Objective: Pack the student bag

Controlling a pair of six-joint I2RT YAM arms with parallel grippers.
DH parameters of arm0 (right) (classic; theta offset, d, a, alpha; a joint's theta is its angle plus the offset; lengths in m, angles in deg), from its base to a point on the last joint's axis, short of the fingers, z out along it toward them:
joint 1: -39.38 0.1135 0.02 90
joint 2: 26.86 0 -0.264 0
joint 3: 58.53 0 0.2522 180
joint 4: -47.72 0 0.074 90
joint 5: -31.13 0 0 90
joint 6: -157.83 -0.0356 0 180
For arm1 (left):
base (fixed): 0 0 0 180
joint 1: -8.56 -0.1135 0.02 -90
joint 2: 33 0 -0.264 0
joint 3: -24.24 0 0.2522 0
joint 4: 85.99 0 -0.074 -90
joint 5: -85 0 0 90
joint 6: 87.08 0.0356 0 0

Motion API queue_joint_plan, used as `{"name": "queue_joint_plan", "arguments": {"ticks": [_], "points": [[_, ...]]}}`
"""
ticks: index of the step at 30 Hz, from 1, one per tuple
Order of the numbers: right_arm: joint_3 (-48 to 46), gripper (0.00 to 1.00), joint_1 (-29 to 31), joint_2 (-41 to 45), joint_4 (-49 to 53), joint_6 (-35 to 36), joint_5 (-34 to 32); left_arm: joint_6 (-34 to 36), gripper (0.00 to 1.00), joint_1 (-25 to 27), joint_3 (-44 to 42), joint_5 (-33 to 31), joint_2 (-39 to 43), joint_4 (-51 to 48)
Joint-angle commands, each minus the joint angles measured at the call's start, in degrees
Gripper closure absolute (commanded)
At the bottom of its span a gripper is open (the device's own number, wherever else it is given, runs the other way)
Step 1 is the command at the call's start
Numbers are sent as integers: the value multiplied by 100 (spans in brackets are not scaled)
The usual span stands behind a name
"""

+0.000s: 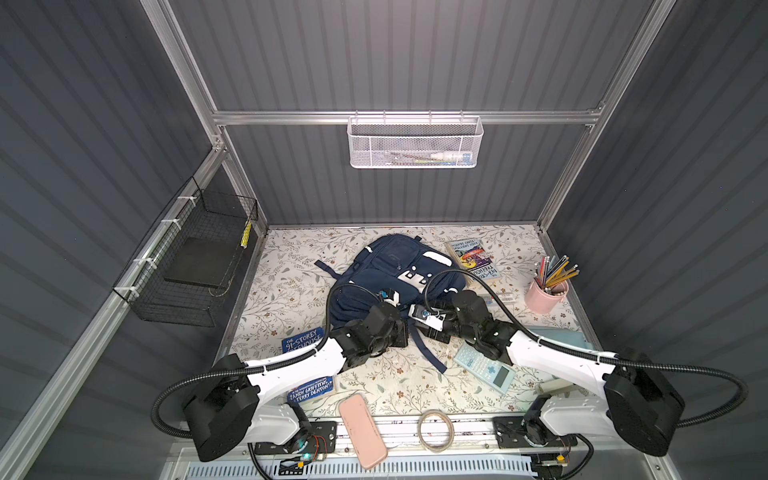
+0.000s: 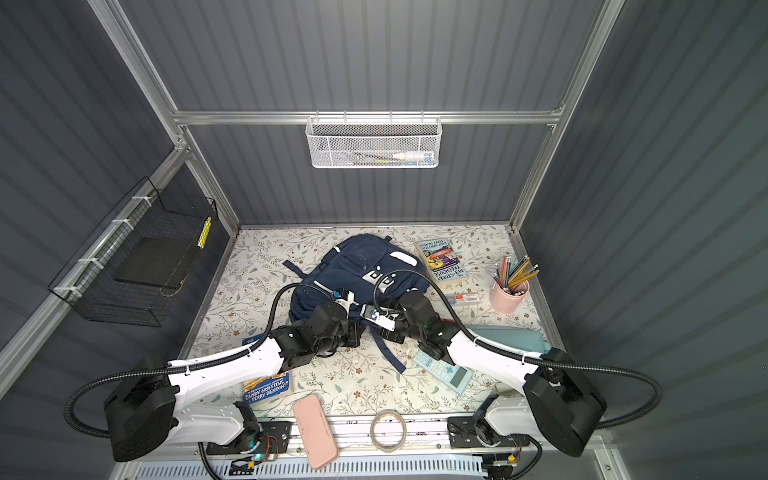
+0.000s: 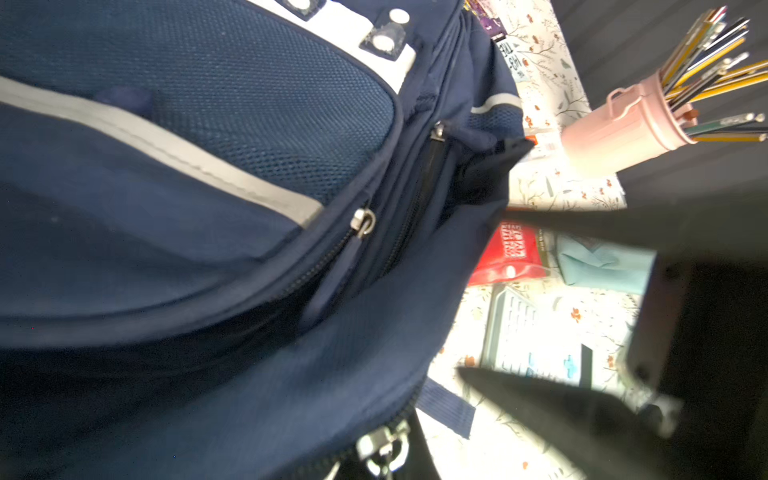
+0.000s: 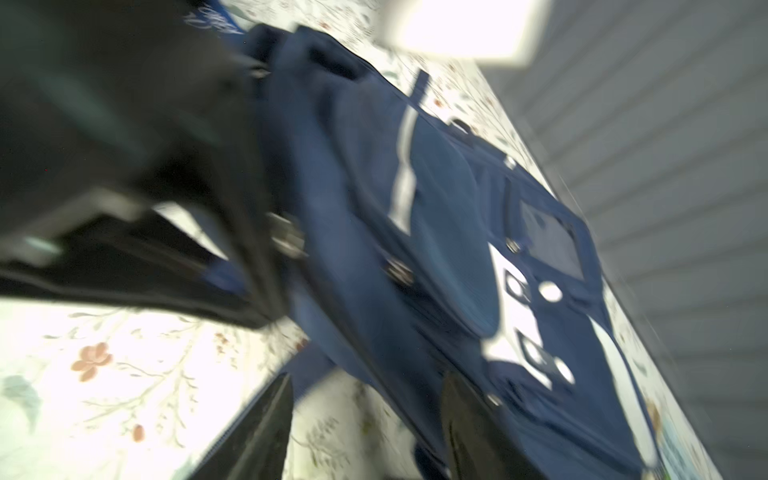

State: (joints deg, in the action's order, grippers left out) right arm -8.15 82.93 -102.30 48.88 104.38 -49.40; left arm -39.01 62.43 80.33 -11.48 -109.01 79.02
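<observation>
The student bag (image 1: 395, 270) lay flat in the middle of the flowery table (image 1: 291, 291), and at its near edge the left gripper (image 1: 400, 331) had its fingers pressed together while the right gripper (image 4: 365, 386) had its fingers apart.

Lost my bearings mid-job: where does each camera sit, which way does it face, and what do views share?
Both top views: high above the robot's base, looking down on the floral table; left arm and right arm show.
Left wrist: beside the navy-blue fabric backpack, facing the pink pencil cup; right gripper shows.
Right wrist: low, facing along the backpack toward the grey wall; its fingers and left gripper show.
Shared: all see the backpack.
</observation>
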Motion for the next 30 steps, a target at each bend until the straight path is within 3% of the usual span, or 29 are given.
{"name": "queue_joint_plan", "arguments": {"ticks": [1,4,6,7,10,15,21,26,30], "points": [[86,46,0,-323,-436,194,-277,-116,100,19,292,156,64,354],[129,59,-101,-580,-658,290,-359,-172,100,20,293,160,134,204],[103,94,-187,-608,-703,220,-283,-243,100,19,239,108,189,131],[51,100,-194,-603,-776,247,-323,-302,100,14,211,87,232,99],[-178,100,-243,-574,-895,442,-382,-358,100,-101,108,62,411,-33],[-471,100,-651,-266,-847,567,-69,-342,100,-994,-134,640,753,-327],[-470,100,-882,-162,-892,652,-169,293,100,-1235,232,360,1061,-1173],[-585,100,-1213,-116,-1161,437,-246,504,100,-2125,-63,803,1615,-1339],[-454,100,-1301,-243,-1229,360,-238,588,100,-2119,24,1159,1846,-1554]]}}
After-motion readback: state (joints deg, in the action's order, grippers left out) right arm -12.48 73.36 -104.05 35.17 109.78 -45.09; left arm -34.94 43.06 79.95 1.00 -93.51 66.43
